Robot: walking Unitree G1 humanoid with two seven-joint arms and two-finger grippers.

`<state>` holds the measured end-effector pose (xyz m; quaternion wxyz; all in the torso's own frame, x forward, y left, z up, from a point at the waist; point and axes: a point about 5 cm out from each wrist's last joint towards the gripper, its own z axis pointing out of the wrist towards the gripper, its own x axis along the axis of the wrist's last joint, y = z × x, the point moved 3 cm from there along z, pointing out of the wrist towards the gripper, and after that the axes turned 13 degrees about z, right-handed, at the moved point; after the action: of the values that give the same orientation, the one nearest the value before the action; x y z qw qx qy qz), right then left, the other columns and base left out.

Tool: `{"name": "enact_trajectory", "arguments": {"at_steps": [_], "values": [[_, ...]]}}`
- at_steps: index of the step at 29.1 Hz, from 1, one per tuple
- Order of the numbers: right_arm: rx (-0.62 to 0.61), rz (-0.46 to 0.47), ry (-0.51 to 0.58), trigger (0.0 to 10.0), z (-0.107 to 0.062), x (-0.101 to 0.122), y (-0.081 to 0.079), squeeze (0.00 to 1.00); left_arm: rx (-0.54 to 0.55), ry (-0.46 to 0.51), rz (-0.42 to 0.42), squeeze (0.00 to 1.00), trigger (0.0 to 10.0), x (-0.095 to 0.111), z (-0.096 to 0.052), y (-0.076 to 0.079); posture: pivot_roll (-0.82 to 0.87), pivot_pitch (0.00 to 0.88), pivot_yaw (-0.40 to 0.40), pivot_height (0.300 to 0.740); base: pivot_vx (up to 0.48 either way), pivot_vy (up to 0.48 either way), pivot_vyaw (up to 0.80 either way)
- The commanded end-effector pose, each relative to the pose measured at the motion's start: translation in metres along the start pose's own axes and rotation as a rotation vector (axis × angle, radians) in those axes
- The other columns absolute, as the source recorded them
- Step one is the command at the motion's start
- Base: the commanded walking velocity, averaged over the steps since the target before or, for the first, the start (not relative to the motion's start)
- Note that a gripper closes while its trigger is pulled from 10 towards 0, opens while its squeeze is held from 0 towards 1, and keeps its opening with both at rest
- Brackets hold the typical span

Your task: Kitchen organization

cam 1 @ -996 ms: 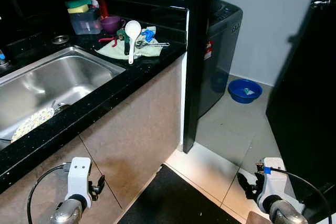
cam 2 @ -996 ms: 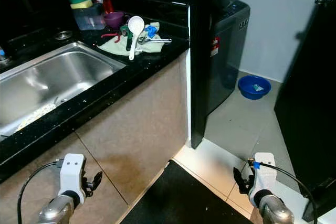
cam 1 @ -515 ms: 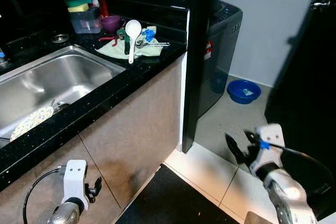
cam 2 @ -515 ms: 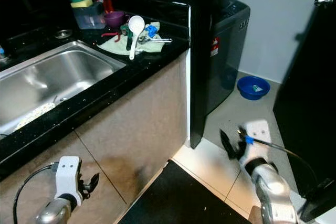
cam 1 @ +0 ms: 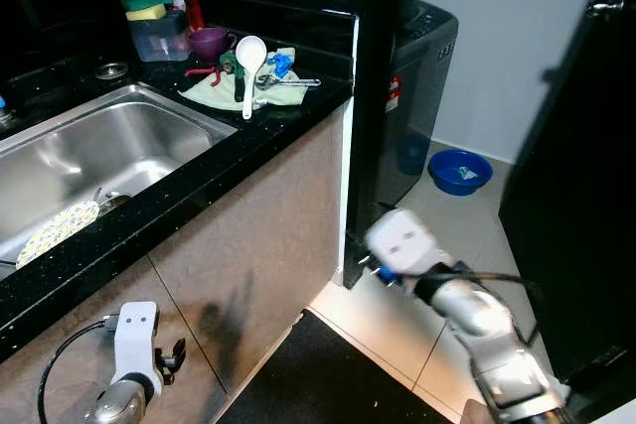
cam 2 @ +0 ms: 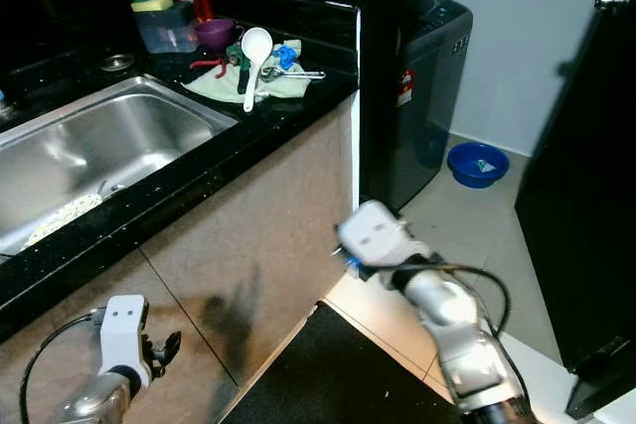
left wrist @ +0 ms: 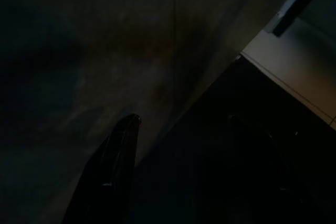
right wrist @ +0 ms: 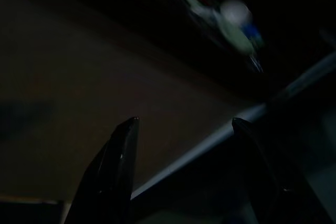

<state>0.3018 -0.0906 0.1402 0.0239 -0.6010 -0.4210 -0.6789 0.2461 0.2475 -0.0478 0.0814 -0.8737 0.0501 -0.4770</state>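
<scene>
Beside the counter (cam 1: 248,146), the right tool (right wrist: 181,174) hovers, fingers spread

Black speckled stone counter (cam 1: 288,121) w/ inset stainless steel sink (cam 1: 94,161). On counter: pale green cloth (cam 1: 243,94) carrying white plastic spoon (cam 1: 249,71) + small utensils; purple bowl (cam 1: 208,44); clear plastic tub (cam 1: 159,42) w/ sponges on top. Patterned plate (cam 1: 58,233) in sink.
</scene>
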Motion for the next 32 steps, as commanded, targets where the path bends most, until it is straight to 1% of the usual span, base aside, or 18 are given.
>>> {"name": "enact_trajectory", "arguments": {"at_steps": [1,2,3,4,7,9,11,16,18,19,21,27,32], "values": [[0.095,-0.01,-0.03,10.0,0.003,-0.004,-0.018,0.0,0.008,-0.017,0.004,0.0,10.0,-0.002,0.0,-0.006,-0.04,0.0,0.04,0.74,0.0,0.0,0.0],[0.146,0.028,-0.046,10.0,0.003,-0.006,-0.026,0.0,0.007,-0.017,0.006,0.0,10.0,-0.002,0.0,-0.006,-0.04,0.0,0.04,0.74,0.0,0.0,0.0],[0.197,-0.049,-0.043,10.0,0.003,-0.005,-0.036,0.0,0.008,-0.017,0.005,0.0,10.0,-0.002,0.0,-0.006,-0.04,0.0,0.039,0.74,0.0,0.0,0.0],[0.203,-0.057,-0.024,10.0,0.003,-0.002,-0.039,0.0,0.008,-0.017,0.005,0.0,10.0,-0.002,0.0,-0.005,-0.03,0.0,0.035,0.74,0.0,0.0,0.0],[0.193,-0.071,0.0,10.0,0.003,0.001,-0.039,0.0,0.007,-0.016,0.005,0.0,10.0,-0.002,0.001,-0.004,-0.03,0.0,0.035,0.74,0.0,0.0,0.0],[0.203,-0.07,-0.023,10.0,0.006,-0.002,-0.041,0.0,0.005,-0.017,0.008,0.0,10.0,-0.002,0.001,-0.004,-0.04,0.0,0.041,0.74,0.0,0.0,0.0],[0.182,-0.085,-0.046,10.0,0.008,-0.004,-0.038,0.0,-0.002,-0.019,0.012,0.0,10.0,-0.002,0.002,-0.003,-0.04,0.0,0.044,0.74,0.0,0.0,0.0],[0.218,-0.036,-0.072,10.0,0.009,-0.008,-0.042,0.0,-0.004,-0.022,0.011,0.0,10.0,-0.003,0.002,-0.002,-0.04,0.0,0.044,0.74,0.0,0.0,0.0],[0.217,-0.038,-0.07,10.0,0.009,-0.008,-0.042,0.0,-0.006,-0.021,0.013,0.0,10.0,-0.003,0.002,-0.002,-0.05,0.0,0.042,0.74,0.0,0.0,0.0],[0.236,-0.002,-0.094,10.0,0.009,-0.012,-0.043,0.0,-0.006,-0.021,0.014,0.0,10.0,-0.003,0.002,-0.001,-0.04,0.0,0.04,0.74,0.0,0.0,0.0],[0.243,0.023,-0.105,10.0,0.009,-0.014,-0.043,0.0,-0.007,-0.018,0.014,0.0,10.0,-0.003,0.002,-0.001,-0.04,0.0,0.04,0.74,0.0,0.0,0.0],[0.254,0.046,-0.121,10.0,0.008,-0.017,-0.044,0.0,-0.008,-0.013,0.013,0.0,10.0,-0.002,0.002,0.001,-0.05,0.0,0.033,0.74,0.0,0.0,0.0],[0.254,0.048,-0.124,10.0,0.007,-0.017,-0.043,0.0,-0.01,-0.005,0.013,0.0,10.0,0.0,0.002,0.003,-0.05,0.0,0.029,0.74,0.0,0.0,0.0]]}}
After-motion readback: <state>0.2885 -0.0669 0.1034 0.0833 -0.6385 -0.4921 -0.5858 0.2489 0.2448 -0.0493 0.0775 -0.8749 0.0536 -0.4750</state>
